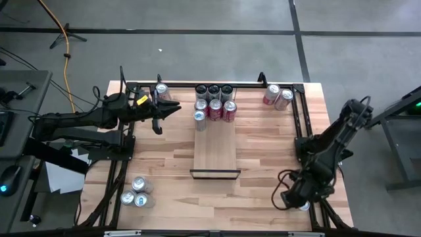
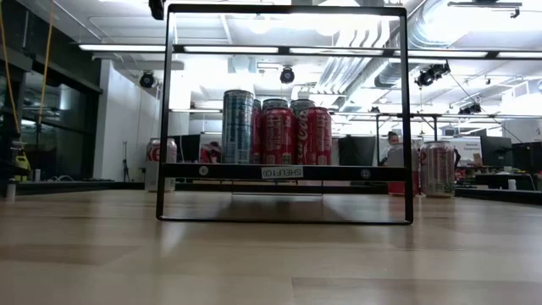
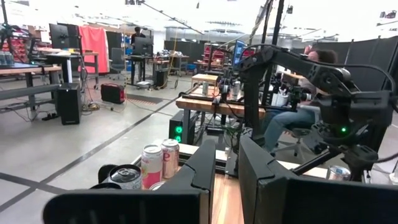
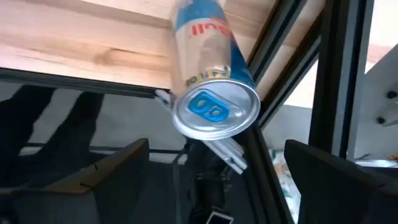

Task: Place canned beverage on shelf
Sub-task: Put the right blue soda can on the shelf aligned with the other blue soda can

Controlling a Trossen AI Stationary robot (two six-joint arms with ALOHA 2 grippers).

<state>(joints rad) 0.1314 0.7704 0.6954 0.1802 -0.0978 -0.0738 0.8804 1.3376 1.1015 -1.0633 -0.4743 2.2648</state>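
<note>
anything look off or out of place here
Yes: a silver and blue aluminium can sits right at the wooden tabletop's near right corner, against the black metal rail frame, apart from the other cans. The right end effector is open around its top, not yet gripping it.

Smooth pale wood shelf (image 1: 214, 153), glossy metal cans (image 1: 215, 105)

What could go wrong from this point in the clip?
1. The right claw is open over a silver-and-blue can sitting at the table's edge by the black frame rail; a clumsy close may knock it off.
2. The shelf already holds seven cans clustered at its far end; another placement might topple them.
</note>
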